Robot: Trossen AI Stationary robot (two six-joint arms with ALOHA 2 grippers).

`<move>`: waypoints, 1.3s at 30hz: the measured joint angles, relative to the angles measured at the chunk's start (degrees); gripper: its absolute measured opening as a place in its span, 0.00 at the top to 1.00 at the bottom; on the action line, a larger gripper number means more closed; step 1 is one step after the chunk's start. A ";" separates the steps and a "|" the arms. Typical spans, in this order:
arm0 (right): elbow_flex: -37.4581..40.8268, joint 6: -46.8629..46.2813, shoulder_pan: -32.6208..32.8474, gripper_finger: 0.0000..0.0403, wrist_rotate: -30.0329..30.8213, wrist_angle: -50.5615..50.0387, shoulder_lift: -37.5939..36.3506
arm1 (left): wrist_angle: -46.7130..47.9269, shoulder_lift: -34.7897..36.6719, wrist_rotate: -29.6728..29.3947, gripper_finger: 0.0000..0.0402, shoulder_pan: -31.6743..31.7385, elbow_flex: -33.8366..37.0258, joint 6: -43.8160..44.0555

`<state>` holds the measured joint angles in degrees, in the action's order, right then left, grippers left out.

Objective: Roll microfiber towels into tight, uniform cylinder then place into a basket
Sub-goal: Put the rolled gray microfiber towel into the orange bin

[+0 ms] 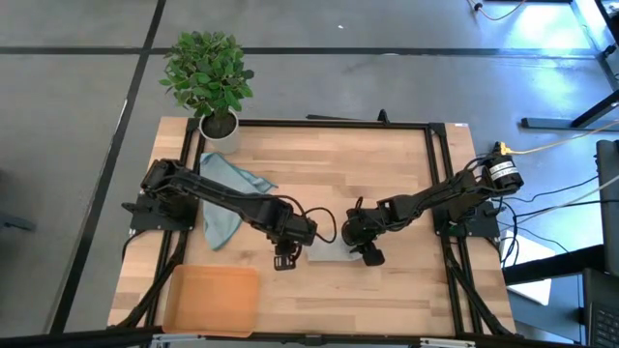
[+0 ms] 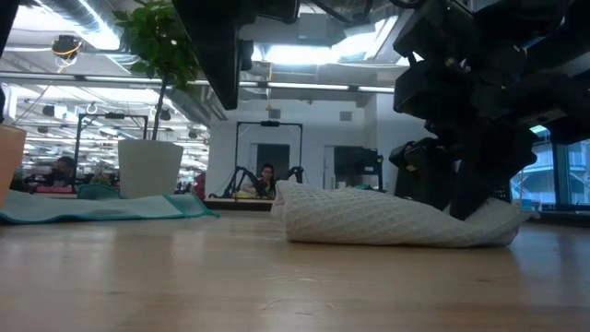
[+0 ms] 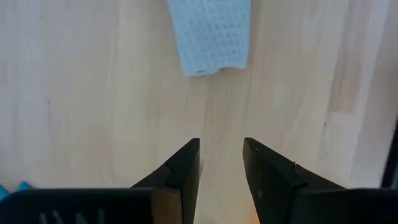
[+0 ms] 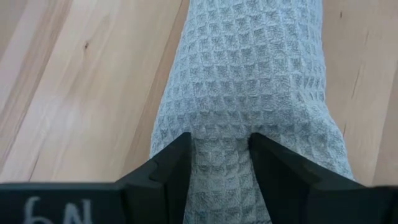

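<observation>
The pale grey-green waffle towel (image 1: 332,255) lies as a loose, flattened roll on the table between my two grippers; it also shows in the low view (image 2: 387,221). My right gripper (image 1: 370,254) is part open at its right end. My left gripper (image 1: 283,260) hangs open and empty just off the roll's left end (image 3: 210,37), raised above the table. The light blue-teal towel (image 1: 227,198) lies crumpled flat at the far left, under the left arm. The orange-tan basket (image 1: 213,300) sits at the near left corner. My right gripper has its two fingers apart on the cloth (image 4: 221,134) at the roll's right end. The fingers come from above and point down (image 2: 470,198). The roll lies on the table, stretching away from the fingers toward the left gripper.
A white pot (image 1: 219,124) with a green plant stands at the far left corner. Bare wood lies far of the roll and at the near right. A dark frame rail (image 1: 430,174) runs along the table's right edge.
</observation>
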<state>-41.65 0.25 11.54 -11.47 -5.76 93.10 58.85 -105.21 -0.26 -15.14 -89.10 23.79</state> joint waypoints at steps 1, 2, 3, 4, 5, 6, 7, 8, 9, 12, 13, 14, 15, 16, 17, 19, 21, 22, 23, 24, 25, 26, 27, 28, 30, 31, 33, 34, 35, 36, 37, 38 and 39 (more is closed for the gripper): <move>0.00 0.03 -0.01 0.59 0.00 0.00 0.00 | -0.01 0.00 -0.58 0.71 0.00 0.00 0.02; -0.02 0.09 0.01 0.59 -0.02 0.00 0.00 | -0.13 -0.01 -1.09 0.71 0.00 0.00 0.04; -0.02 0.09 0.00 0.59 -0.02 0.02 0.00 | -0.47 -0.02 -1.54 0.71 0.00 0.00 0.05; -0.04 0.04 0.00 0.59 -0.02 0.02 0.00 | -0.95 -0.02 -1.91 0.71 0.00 0.00 0.05; -0.04 0.00 -0.01 0.59 -0.04 0.00 0.00 | -1.53 -0.04 -2.16 0.71 0.00 0.00 0.05; -0.04 0.02 0.00 0.59 -0.04 0.02 0.00 | -2.23 -0.04 -2.22 0.71 0.00 0.00 0.05; -0.04 0.07 -0.01 0.59 -0.04 0.02 0.00 | -2.89 -0.04 -2.22 0.71 0.00 0.00 0.05; -0.04 0.09 0.00 0.59 -0.04 0.02 0.00 | -3.55 -0.04 -2.22 0.71 0.00 0.00 0.09; -0.04 0.05 0.01 0.59 -0.04 0.02 -0.02 | -4.27 -0.04 -2.22 0.71 -0.02 0.00 0.16; -0.04 0.05 0.01 0.59 -0.06 0.02 -0.04 | -5.00 -0.04 -2.68 0.71 -0.24 0.00 1.57; -0.04 0.09 -0.01 0.59 -0.06 0.02 -0.04 | -4.31 -0.04 -3.63 0.71 -0.24 0.00 2.15; -0.04 0.07 -0.01 0.59 -0.08 0.03 -0.04 | -3.85 -0.05 -4.31 0.71 -0.24 0.00 2.73; -0.04 0.01 0.00 0.59 -0.08 0.04 -0.04 | -4.07 -0.07 -4.67 0.71 -0.27 0.00 3.12; -0.04 0.00 0.00 0.59 -0.08 0.04 -0.04 | -4.72 -0.07 -4.73 0.71 -0.48 0.00 3.15; -0.04 0.03 -0.01 0.59 -0.12 0.04 -0.04 | -5.20 -0.07 -4.81 0.71 -0.68 0.00 3.13; -0.05 0.08 0.00 0.59 -0.24 0.04 -0.04 | -5.87 -0.07 -4.83 0.71 -1.05 0.00 3.22; -0.07 0.00 0.00 0.59 -0.26 0.04 -0.04 | -6.89 -0.09 -4.75 0.71 -1.18 0.00 4.65; -0.07 0.03 -0.01 0.59 -0.26 0.04 -0.04 | -7.07 -0.09 -4.71 0.71 -1.15 0.00 5.49; -0.07 0.09 -0.01 0.59 -0.26 0.04 -0.04 | -7.46 -0.09 -4.73 0.71 -1.07 0.00 6.14; -0.07 0.09 -0.01 0.59 -0.26 0.04 -0.04 | -7.77 -0.09 -4.79 0.71 -1.01 0.00 6.49; -0.07 0.05 -0.01 0.59 -0.26 0.04 -0.04 | -7.73 -0.09 -4.79 0.71 -0.97 0.00 6.58; -0.07 0.00 0.00 0.59 -0.23 0.04 -0.04 | -7.72 -0.09 -4.80 0.71 -0.96 0.00 6.58; -0.07 0.02 0.01 0.59 -0.23 0.04 -0.04 | -7.90 -0.15 -4.76 0.70 -0.98 0.00 6.56; -0.07 0.07 0.00 0.59 -0.23 0.04 -0.05 | -8.42 -0.38 -4.76 0.68 -1.03 0.00 6.57; -0.07 0.08 0.00 0.59 -0.22 0.06 -0.07 | -9.61 -0.72 -4.80 0.64 -1.11 0.00 6.69; -0.07 0.01 0.00 0.59 -0.21 0.11 -0.07 | -9.77 -0.72 -4.82 0.61 -1.11 0.02 6.69; -0.07 0.05 0.01 0.59 -0.21 0.31 -0.07 | -11.15 -1.30 -5.16 0.55 -1.05 -0.01 6.63; -0.07 0.13 0.02 0.59 -0.21 0.31 -0.07 | -11.59 -1.63 -5.46 0.51 -1.01 0.00 6.33; -0.07 0.13 0.02 0.59 -0.21 0.28 -0.07 | -11.44 -1.84 -5.81 0.47 -1.01 0.13 5.95; -0.07 0.05 0.02 0.59 -0.21 0.28 -0.07 | -11.90 -2.22 -5.90 0.43 -1.01 0.14 5.88; -0.07 0.02 0.02 0.59 -0.21 0.28 -0.07 | -13.42 -2.74 -6.02 0.38 -0.97 -0.02 5.91; -0.07 0.03 0.02 0.59 -0.19 0.30 -0.07 | -14.47 -3.23 -6.17 0.33 -0.88 -0.07 5.91; -0.07 0.12 0.02 0.59 -0.19 0.41 -0.07 | -14.20 -3.61 -6.29 0.28 -0.86 0.03 5.89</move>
<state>-41.71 0.37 11.55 -11.66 -5.35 93.03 44.65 -108.81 -6.56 -15.99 -89.07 29.67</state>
